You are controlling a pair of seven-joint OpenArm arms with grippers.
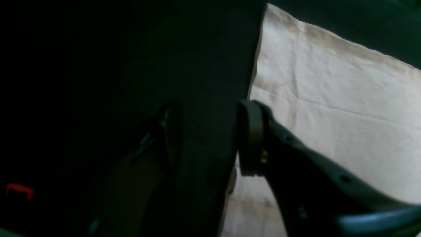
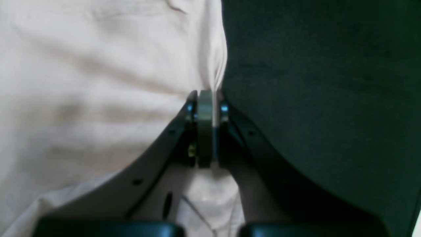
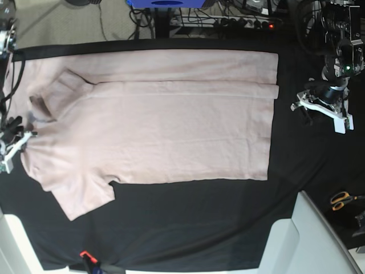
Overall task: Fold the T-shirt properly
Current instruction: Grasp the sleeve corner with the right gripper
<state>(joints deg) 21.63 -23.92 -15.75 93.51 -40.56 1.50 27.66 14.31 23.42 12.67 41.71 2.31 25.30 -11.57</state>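
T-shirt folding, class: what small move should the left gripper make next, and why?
Probably slide toward the T-shirt hem and pinch it. The left gripper is open over the black cloth, off the shirt, while the right gripper is already shut on the opposite edge.

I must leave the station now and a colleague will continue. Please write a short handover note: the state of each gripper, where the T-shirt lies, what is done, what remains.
Right gripper: shut on the T-shirt, pinching a fold of its edge at the collar end.
Left gripper: open, holding nothing, over the black cloth beside the T-shirt's hem edge.
T-shirt: spread on the black cloth, collar toward the right arm, hem toward the left arm. The far long side looks already folded inward; the near sleeve lies out flat.
Left: fold the near side and sleeve, then fold lengthwise.
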